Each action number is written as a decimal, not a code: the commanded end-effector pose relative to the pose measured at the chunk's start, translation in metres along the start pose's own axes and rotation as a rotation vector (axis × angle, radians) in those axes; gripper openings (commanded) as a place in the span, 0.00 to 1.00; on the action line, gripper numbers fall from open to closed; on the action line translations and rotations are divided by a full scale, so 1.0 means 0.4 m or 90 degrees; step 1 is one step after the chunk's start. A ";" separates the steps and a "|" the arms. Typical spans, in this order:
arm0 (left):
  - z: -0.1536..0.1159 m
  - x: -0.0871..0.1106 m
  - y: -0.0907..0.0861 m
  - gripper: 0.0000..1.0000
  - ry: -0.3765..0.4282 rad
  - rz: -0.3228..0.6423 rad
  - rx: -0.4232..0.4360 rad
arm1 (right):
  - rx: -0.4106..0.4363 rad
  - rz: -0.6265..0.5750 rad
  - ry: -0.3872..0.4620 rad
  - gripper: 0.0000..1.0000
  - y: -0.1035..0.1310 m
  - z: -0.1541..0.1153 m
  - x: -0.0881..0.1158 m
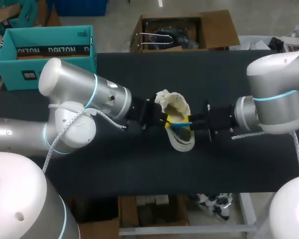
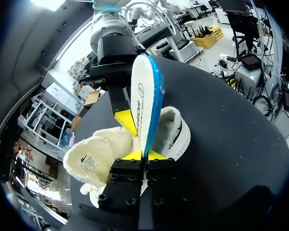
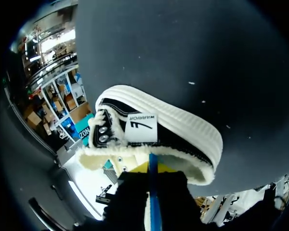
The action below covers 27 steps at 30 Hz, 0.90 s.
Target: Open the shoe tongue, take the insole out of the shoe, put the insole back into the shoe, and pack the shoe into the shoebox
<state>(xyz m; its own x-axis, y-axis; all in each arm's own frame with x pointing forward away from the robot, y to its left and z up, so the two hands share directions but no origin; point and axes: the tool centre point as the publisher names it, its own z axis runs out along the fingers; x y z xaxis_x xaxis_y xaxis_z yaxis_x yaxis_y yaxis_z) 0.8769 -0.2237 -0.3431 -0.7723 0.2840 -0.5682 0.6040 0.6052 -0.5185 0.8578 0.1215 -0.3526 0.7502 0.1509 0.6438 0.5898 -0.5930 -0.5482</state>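
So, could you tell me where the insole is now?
The insole is mid-table in the head view, on edge over the shoe, pinched by the left gripper and right gripper.

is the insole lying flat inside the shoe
No, the insole stands upright on its edge over the shoe, pinched between the yellow tips of the left gripper.

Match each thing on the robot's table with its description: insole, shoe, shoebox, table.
Things:
1. insole
2. shoe
3. shoebox
4. table

Descriptions:
A. teal all over
B. black and flat, carries the shoe
C. white face with a blue edge, standing on edge
D. cream fleecy lining, ribbed white sole

Pairs: 1-C, 2-D, 3-A, 4-B
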 end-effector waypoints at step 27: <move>0.020 0.005 -0.044 0.00 0.010 0.010 0.034 | 0.012 0.040 0.005 0.00 0.069 0.016 -0.009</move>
<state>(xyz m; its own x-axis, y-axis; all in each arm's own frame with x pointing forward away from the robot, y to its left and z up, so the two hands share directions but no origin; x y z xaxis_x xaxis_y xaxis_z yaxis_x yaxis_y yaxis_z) 0.8666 -0.2370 -0.3388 -0.7654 0.3046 -0.5668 0.6260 0.5565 -0.5463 0.8729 0.1138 -0.3726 0.7833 0.1077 0.6123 0.5458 -0.5907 -0.5943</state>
